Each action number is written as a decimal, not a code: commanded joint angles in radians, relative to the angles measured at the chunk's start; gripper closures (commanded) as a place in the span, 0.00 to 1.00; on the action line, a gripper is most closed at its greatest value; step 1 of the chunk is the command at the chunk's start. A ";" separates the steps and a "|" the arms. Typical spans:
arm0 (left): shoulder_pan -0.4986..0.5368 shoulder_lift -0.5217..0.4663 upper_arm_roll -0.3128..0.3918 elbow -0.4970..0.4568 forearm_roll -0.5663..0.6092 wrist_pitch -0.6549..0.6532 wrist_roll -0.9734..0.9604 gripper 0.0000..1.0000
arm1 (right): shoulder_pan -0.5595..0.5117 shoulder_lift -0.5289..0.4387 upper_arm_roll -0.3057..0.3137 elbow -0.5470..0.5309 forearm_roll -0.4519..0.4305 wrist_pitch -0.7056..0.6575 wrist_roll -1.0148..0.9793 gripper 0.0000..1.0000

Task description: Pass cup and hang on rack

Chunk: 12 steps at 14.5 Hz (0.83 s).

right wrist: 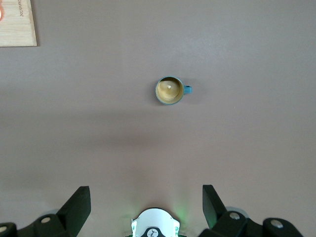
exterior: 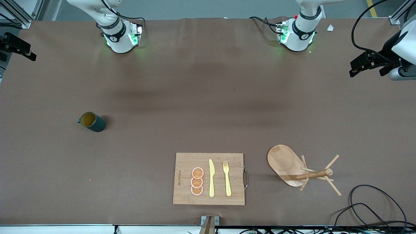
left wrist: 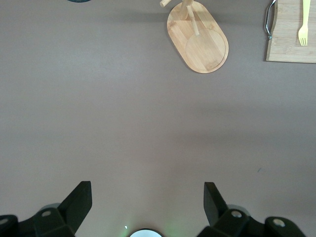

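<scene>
The cup [exterior: 92, 122], dark teal with an ochre inside, stands upright on the brown table toward the right arm's end; its small handle points to that end. It also shows in the right wrist view [right wrist: 170, 90]. The rack [exterior: 286, 164], a light wooden mug tree with an oval base and thin pegs, stands toward the left arm's end, near the front camera; it also shows in the left wrist view [left wrist: 200, 42]. My left gripper [left wrist: 148, 185] is open and empty, high over its own base. My right gripper [right wrist: 146, 187] is open and empty, high over its base. Both grippers show in the front view.
A bamboo cutting board [exterior: 183, 196] lies between cup and rack, nearer the front camera, with orange slices [exterior: 197, 181], a yellow knife [exterior: 211, 178] and a yellow fork [exterior: 227, 178] on it. Black cables [exterior: 373, 208] loop beside the rack at the table's corner.
</scene>
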 commanded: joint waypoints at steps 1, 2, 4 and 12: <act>0.001 0.003 -0.006 -0.006 0.018 0.015 -0.007 0.00 | 0.019 0.001 -0.005 0.003 0.011 0.005 -0.003 0.00; 0.001 0.003 -0.006 -0.009 0.020 0.015 -0.007 0.00 | 0.019 0.001 -0.005 0.005 0.011 0.006 -0.003 0.00; 0.001 0.002 -0.006 -0.017 0.020 0.015 -0.007 0.00 | 0.014 0.003 -0.005 0.005 0.011 0.005 -0.003 0.00; 0.001 0.002 -0.006 -0.026 0.018 0.031 -0.007 0.00 | 0.004 0.085 -0.005 0.006 0.008 0.005 -0.003 0.00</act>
